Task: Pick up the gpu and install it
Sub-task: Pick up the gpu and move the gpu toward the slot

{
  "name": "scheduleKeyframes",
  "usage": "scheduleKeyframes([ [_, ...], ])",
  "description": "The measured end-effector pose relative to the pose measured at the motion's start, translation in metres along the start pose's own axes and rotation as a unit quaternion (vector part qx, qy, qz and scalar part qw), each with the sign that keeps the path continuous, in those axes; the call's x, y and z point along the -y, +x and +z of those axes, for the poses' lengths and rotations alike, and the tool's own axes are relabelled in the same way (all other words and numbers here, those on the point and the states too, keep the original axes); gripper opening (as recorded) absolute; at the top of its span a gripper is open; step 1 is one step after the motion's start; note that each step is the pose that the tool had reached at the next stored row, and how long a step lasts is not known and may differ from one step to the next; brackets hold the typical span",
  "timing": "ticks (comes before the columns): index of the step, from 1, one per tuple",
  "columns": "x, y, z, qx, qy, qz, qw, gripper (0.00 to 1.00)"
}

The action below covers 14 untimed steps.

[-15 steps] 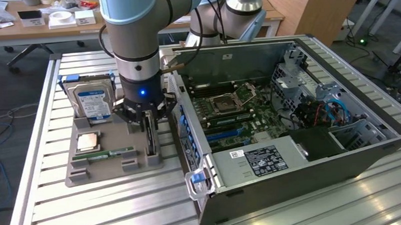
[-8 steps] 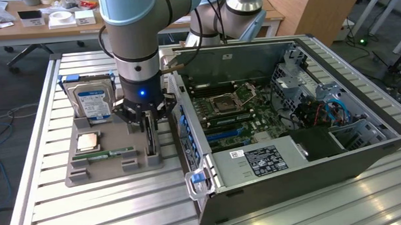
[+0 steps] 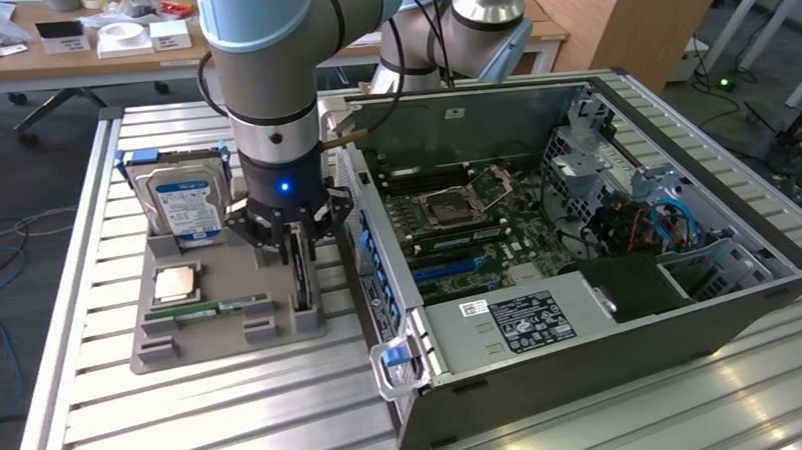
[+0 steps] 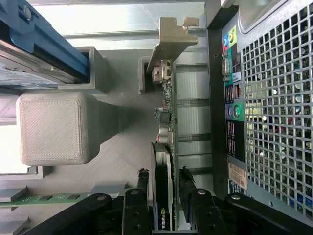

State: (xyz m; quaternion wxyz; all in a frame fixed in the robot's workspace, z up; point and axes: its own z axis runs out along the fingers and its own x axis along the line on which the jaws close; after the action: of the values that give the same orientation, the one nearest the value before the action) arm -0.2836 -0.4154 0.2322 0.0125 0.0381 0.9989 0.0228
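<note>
jaws (image 3: 291, 244) are part open around the gpu (image 3: 300, 282), one finger beside each flat face. in the wrist view the two black fingers (image 4: 143, 188) flank the card close to its sides, with the jaws (image 4: 164, 171) around the end away from the bracket.

gpu (image 4: 165, 122) stands on its long edge in the slot of the grey holder (image 3: 218, 336), on the holder's side nearest the pc case (image 3: 645, 322). it's upright, not tilted, and seated in the holder, not lifted clear. its metal bracket (image 4: 171, 39) is at the far end from the fingers, next to a holder post. black shroud on one face, pale board on the other.

arm comes straight down onto the card from above, blue light lit on the wrist.

also on the holder (image 4: 122, 147):
- hard drive (image 3: 187, 204) upright in its blue carrier at the back, well apart from the gpu; also seen from the wrist (image 4: 39, 54)
- cpu (image 3: 176, 283) lying flat in front of the drive
- green memory stick (image 3: 224, 309) on edge near the front; also seen from the wrist (image 4: 44, 199)

pc case lies on its side on the desk (image 3: 180, 413), just beside the holder on the exterior view's right. its side panel is off and the motherboard (image 3: 468, 223) is exposed. the wrist view catches its rear grille and port panel (image 4: 274, 98) just beside the card.
</note>
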Motion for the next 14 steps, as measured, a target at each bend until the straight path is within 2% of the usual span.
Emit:
scheduleKeyframes([
  [8,0.0000,0.0000,0.0000,0.0000,0.0000,0.000,1.0000,0.37],
  [9,0.0000,0.0000,0.0000,-0.0001,0.0000,0.000,1.0000,0.31],
  [10,0.0000,0.0000,0.0000,0.0000,0.0000,0.000,1.0000,0.31],
  [11,0.0000,0.0000,0.0000,0.0000,0.0000,0.000,1.0000,0.26],
  [14,0.0000,0.0000,0.0000,0.0000,0.0000,0.000,1.0000,0.26],
])
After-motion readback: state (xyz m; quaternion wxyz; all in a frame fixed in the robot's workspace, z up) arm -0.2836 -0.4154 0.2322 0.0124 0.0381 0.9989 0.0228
